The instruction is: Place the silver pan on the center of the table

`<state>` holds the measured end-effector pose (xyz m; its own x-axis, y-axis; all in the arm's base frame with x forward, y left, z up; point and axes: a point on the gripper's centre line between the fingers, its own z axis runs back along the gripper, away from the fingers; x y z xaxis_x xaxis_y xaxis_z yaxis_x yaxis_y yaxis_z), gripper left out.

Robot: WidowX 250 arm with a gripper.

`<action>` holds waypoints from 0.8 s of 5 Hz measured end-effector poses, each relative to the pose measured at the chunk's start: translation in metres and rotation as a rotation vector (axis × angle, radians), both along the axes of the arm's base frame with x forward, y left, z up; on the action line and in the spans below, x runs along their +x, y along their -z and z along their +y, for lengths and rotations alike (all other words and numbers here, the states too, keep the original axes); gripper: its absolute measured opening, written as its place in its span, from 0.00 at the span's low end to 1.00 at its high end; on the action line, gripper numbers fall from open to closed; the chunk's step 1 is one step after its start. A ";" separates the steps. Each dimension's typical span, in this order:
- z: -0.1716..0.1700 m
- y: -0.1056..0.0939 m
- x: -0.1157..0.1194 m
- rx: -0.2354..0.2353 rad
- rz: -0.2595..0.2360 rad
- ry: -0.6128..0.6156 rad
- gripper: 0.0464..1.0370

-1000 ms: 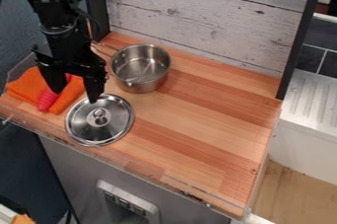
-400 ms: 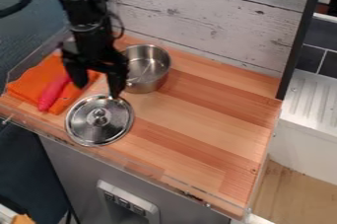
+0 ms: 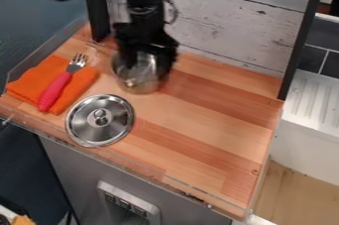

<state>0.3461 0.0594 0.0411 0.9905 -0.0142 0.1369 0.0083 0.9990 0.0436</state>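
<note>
– Silver metal is noticed first: where is the pan [image 3: 139,88] placed, if the lid [image 3: 99,130] is taken as the landmark?
– It is placed on the wooden table [image 3: 212,144], behind the lid, on the side of the plank wall [image 3: 232,11], and a little to the right. It is stood upright, near the lid but apart from it
– And by the gripper [image 3: 145,72], is something grasped?
– No grasp is seen. The pincer is released: its two fingers are held apart, and the inside of the pan is seen between them. The gripper is positioned over the pan, so also behind the lid. Whether the pan is touched, it cannot be told
– What is found on the left of the lid?
– An orange cloth [image 3: 27,87] is laid there, slightly behind the lid, and on it a fork [image 3: 55,90] with pink-red handle is rested, with its tines pointed to the wall side
– Is the centre of the table reached by the pan?
– No, the centre is located to the right of the lid, and the pan is stood off it
</note>
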 end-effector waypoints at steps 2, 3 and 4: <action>-0.021 0.026 0.025 0.014 0.026 0.037 0.93; -0.019 0.040 0.029 0.022 0.049 0.023 0.65; -0.017 0.041 0.029 0.024 0.046 0.019 0.34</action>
